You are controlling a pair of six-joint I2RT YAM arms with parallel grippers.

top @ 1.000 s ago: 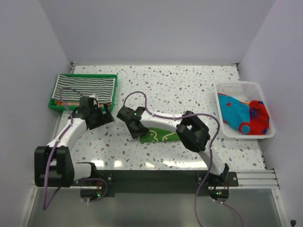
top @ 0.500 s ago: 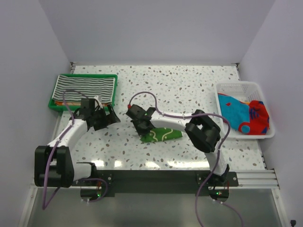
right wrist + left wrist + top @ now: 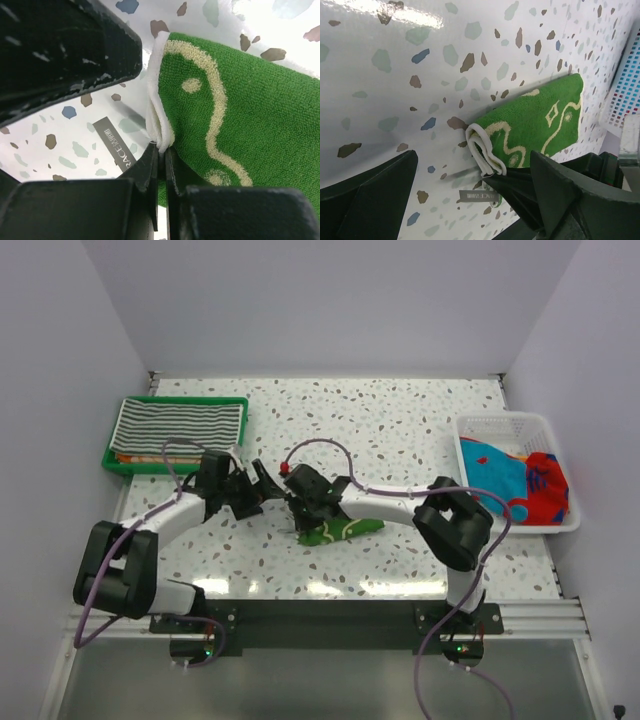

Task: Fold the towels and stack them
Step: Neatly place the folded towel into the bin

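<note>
Your right gripper is pinching the green towel by just its white edge, mid-frame, and your left gripper is wide open. Yank it and the fold probably flops open.

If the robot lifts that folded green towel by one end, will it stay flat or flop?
Probably floppy: the green towel is soft looped cloth, and its folded layers gape at the white edge. Lifted there, where the right gripper pinches it, it would likely droop and unfold. It looks light; pushed on the glossy table, it might bunch up.
</note>
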